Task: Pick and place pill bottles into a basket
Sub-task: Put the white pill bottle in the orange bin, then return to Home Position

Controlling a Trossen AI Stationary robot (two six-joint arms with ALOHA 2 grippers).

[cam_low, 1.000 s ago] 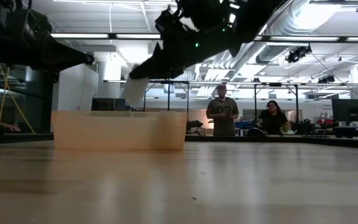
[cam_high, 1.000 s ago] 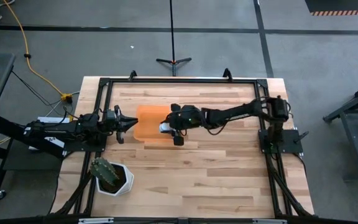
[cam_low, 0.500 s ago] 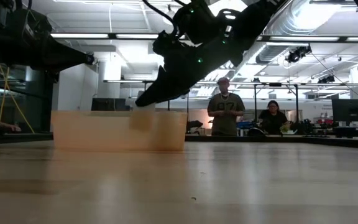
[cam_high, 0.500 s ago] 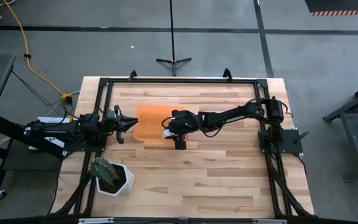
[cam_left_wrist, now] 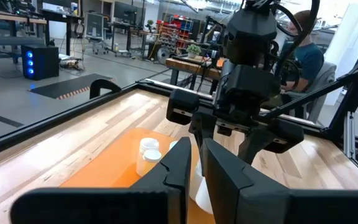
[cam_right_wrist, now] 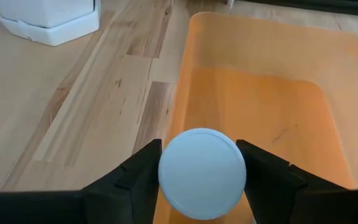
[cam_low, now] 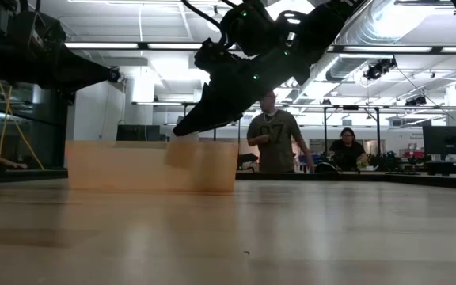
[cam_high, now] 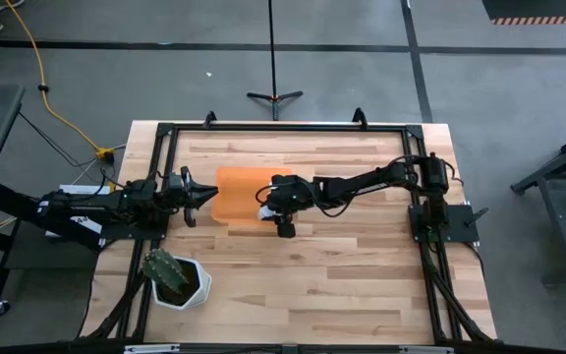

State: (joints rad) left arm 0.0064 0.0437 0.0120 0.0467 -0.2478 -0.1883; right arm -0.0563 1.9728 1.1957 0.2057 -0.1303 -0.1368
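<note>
The orange translucent basket [cam_high: 236, 193] rests flat on the table left of centre, and it also shows in the low view [cam_low: 133, 166]. My right gripper [cam_high: 266, 207] reaches into the basket's near right corner, shut on a white pill bottle [cam_right_wrist: 202, 173]. The bottle shows dimly through the basket wall in the low view [cam_low: 182, 150]. Other white pill bottles [cam_left_wrist: 148, 152] stand on the basket floor. My left gripper [cam_high: 204, 195] hovers at the basket's left side with its fingers [cam_left_wrist: 179, 168] close together and empty. My right gripper pinches the pill bottle between its two fingers [cam_right_wrist: 135, 177], one on each side just under the round cap [cam_right_wrist: 202, 149]. The fingers slant down from the table's right. The bottle stands roughly upright inside the basket, its top just above the rim. Whether it touches the basket floor I cannot tell.
A white angular pot with a green cactus [cam_high: 175, 278] stands at the table's near left. A black frame [cam_high: 283, 128] runs round the table edge. Bare wood lies near and right of the basket. People stand in the room beyond the table [cam_low: 275, 142].
My right gripper has gone down and slightly toward the near edge with the bottle, from above the basket rim to inside the basket, then held still. It has stayed shut. A person in the room behind has walked to the left.
</note>
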